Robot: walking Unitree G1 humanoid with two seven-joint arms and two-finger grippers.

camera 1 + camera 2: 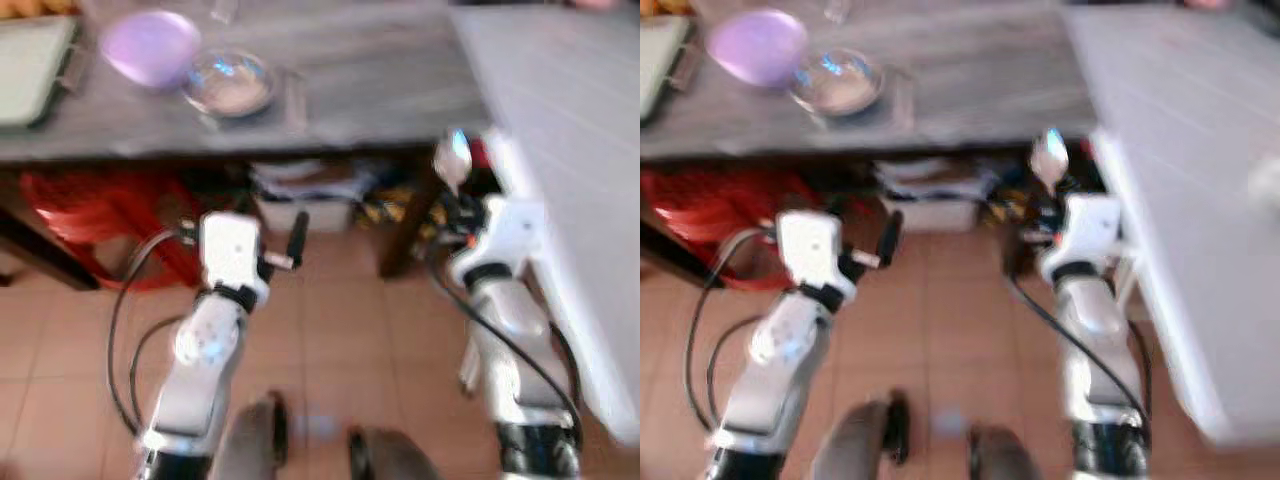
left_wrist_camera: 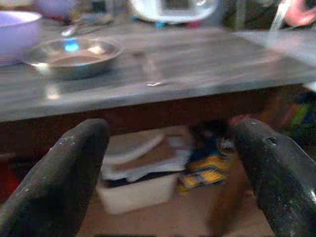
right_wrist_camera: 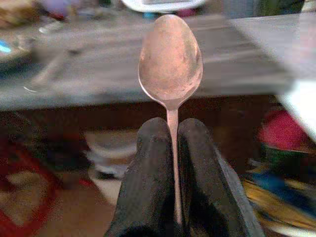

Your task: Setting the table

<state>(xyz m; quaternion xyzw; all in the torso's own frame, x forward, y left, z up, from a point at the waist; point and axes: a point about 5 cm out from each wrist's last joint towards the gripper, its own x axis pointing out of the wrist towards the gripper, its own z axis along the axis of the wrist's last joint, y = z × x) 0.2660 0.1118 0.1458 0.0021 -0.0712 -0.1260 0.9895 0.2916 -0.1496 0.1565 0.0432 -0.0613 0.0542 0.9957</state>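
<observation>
Ahead of the robot, across a strip of tiled floor (image 1: 330, 300), stands the grey wood-grain tabletop (image 1: 370, 70), with a second, paler surface (image 1: 570, 150) running along the robot's right. On the grey tabletop, toward its left end, sit a green tray (image 1: 30, 70), a lilac bowl (image 1: 150, 45) and a shallow steel bowl (image 1: 230, 82) just beside it; the two bowls look to be touching or nearly so, though blur prevents certainty. Under the tabletop are a red plastic stool (image 1: 100, 215) and a white box (image 1: 305, 212) among some clutter.

As for progress, the bowls appear to be laid already, while the cutlery is not yet all down. The right gripper (image 3: 170, 136) holds a metal spoon (image 3: 170, 59) upright, its fingers (image 3: 148, 163) pressed together on the handle, bowl end up, about level with the tabletop's edge and short of it. The left gripper (image 2: 170, 163) is empty, its fingers (image 2: 64, 173) spread wide, also held in front of the tabletop.

What seems left is to close the gap, bring the spoon over the edge and lay it beside the steel bowl.
</observation>
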